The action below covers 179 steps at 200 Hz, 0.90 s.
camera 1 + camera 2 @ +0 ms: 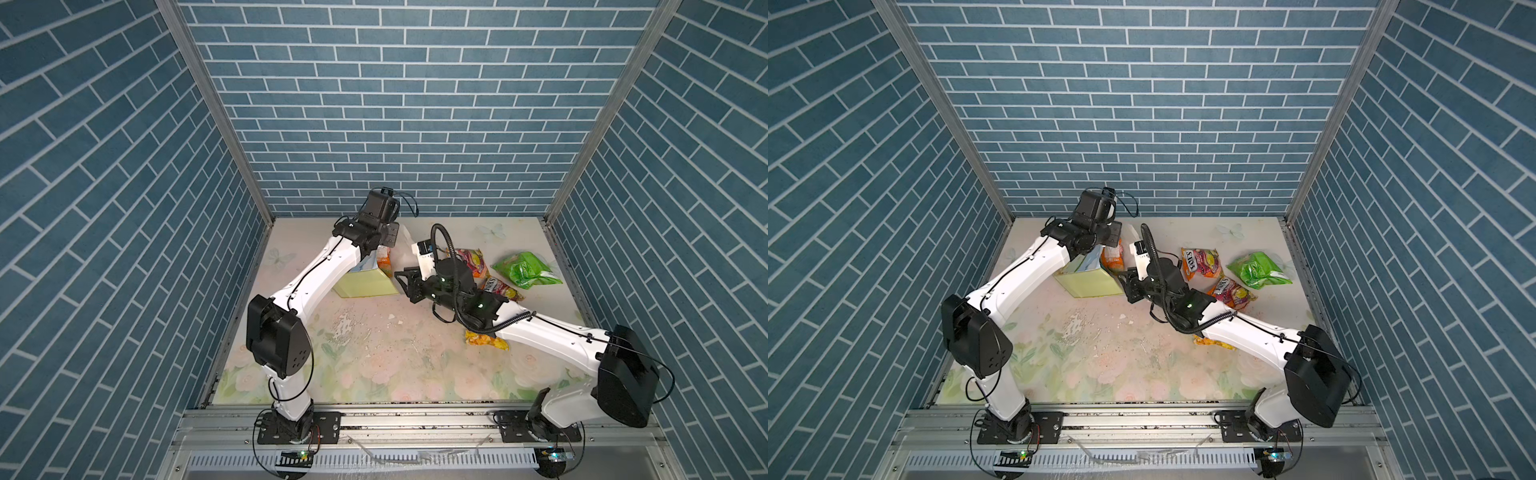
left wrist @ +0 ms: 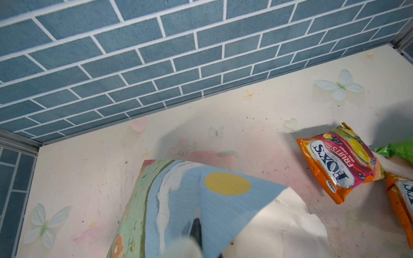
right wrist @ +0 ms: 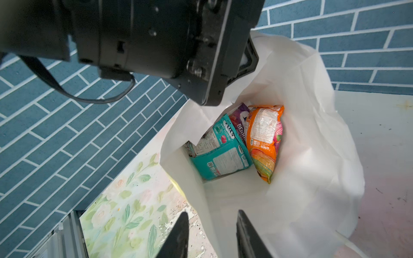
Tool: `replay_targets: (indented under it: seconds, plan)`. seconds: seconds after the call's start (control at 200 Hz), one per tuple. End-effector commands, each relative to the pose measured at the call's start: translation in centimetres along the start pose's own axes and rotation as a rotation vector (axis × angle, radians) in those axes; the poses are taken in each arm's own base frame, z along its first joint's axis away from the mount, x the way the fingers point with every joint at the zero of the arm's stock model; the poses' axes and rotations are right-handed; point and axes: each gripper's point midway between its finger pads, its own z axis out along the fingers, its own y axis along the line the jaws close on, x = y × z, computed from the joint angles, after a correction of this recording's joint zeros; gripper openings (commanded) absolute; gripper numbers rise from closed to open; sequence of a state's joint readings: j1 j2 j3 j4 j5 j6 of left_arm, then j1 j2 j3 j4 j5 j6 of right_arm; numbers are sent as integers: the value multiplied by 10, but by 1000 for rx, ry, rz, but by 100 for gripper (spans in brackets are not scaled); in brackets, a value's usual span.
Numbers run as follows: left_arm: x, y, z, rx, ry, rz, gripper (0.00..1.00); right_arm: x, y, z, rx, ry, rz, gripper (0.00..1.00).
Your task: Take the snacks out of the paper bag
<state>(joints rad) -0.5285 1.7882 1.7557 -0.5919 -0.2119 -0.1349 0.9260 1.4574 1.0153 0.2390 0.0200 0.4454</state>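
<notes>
Three snacks (image 3: 263, 134) ahead of right gripper (image 3: 212, 214)

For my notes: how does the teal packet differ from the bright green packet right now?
The teal packet lies inside the paper bag, beside the orange packet; the green packet lies out on the table. The teal packet shows white print panels; the green packet is bright green. Both are crinkly plastic snack packets.
</notes>
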Motion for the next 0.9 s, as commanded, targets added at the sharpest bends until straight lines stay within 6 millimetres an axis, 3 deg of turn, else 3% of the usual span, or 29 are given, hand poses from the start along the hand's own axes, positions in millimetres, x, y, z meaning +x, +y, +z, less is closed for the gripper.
replay_targets:
  seconds: [0.0,0.165,0.25,0.89]
  plan:
    - [-18,-7,-25,51,-65,-23,0,6,-9,7,33,-22,15,34]
    - [-17,-11,-27,72,-68,-29,0,27,-29,23,79,-5,67,31]
    - [-16,-12,-26,77,-63,-27,0,36,-30,32,61,18,82,29]
    - [-18,-25,-33,136,-71,-36,0,67,-56,63,115,116,147,37]
